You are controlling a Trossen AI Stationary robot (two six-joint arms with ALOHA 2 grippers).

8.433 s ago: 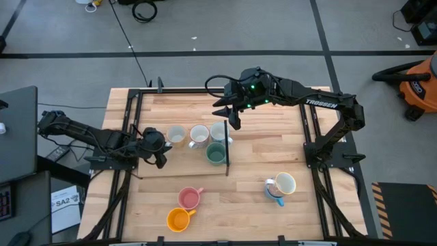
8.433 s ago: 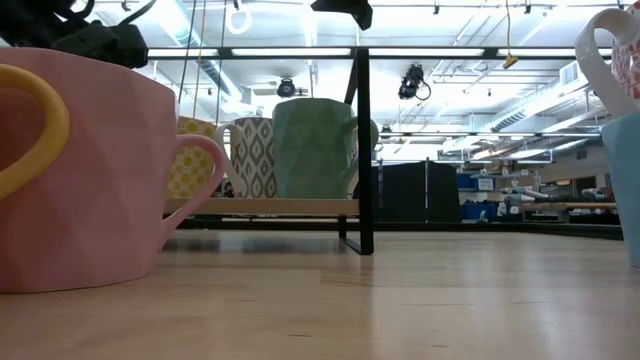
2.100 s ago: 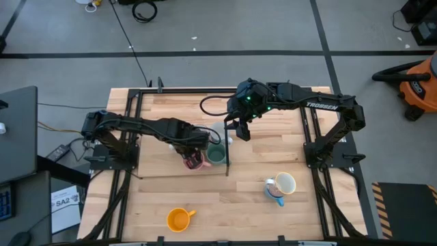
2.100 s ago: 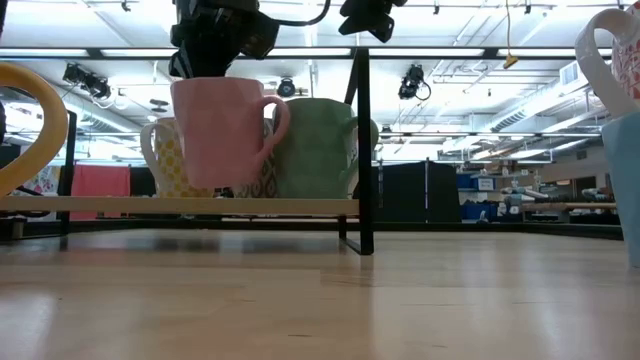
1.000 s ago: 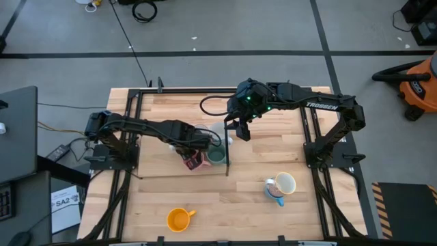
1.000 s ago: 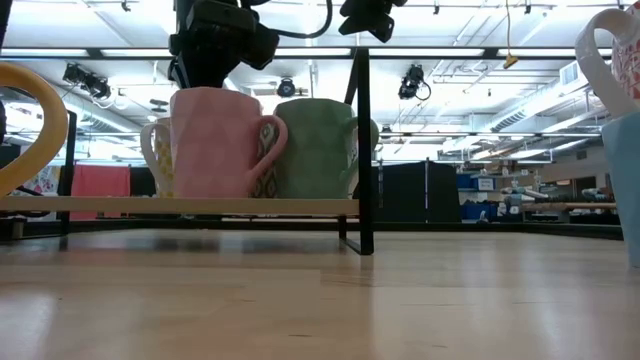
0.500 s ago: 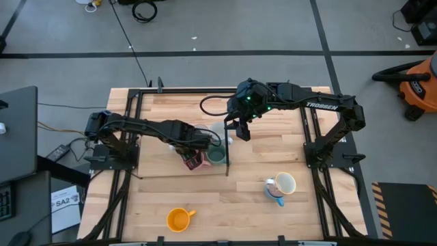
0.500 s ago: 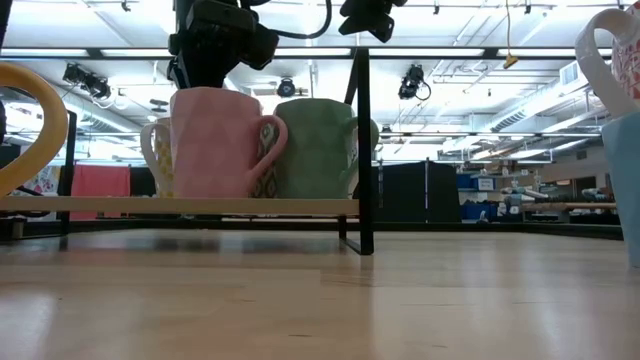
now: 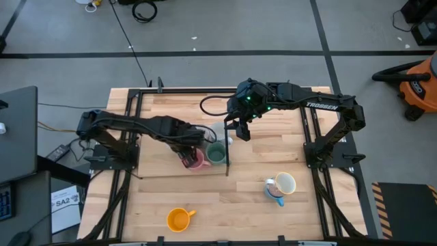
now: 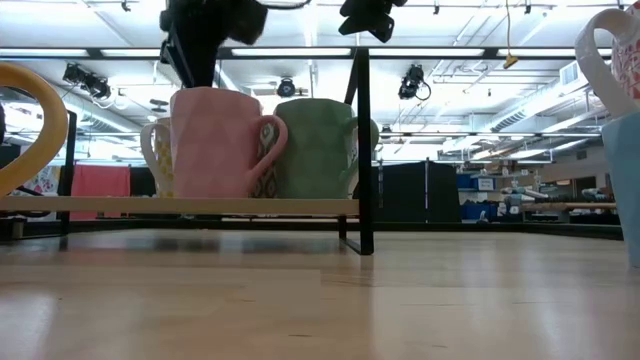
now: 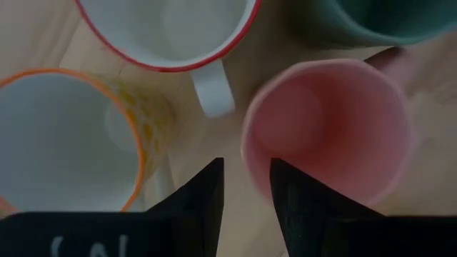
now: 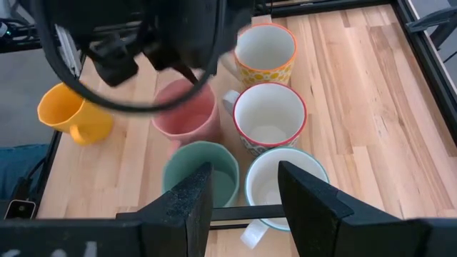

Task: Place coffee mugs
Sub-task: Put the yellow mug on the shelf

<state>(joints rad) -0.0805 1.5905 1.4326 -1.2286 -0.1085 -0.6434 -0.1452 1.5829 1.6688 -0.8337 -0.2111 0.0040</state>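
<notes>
Butcher-block wood tabletop (image 9: 259,171) with a black metal frame around it, sitting on a grey concrete floor with dark tape lines; an orange shop vac (image 9: 416,82) is parked off to the right, and the low camera looks into a big open workshop with strip lights.

On a low wooden rack (image 10: 200,206) with a black upright post (image 10: 364,150), five mugs are bunched together: the pink mug (image 9: 194,161) at the front with the teal-green mug (image 9: 216,154) right beside it, and behind them a yellow-patterned mug (image 12: 265,54), a red-rimmed white mug (image 12: 269,118) and a teal-rimmed white mug (image 12: 287,185). All glossy ceramic, and the ones whose insides show are empty. The pink and green ones have faceted sides.

The left gripper (image 9: 187,145) hovers just above the pink mug, fingers a narrow gap apart and gripping nothing; the mug stands on the rack on its own. The right gripper (image 9: 239,130) hangs above the back of the cluster near the post, fingers spread and empty.

Off the rack: an orange mug (image 9: 178,219) near the front edge, and at front right a cream mug (image 9: 284,183) sitting tilted on a blue mug (image 9: 274,194).
</notes>
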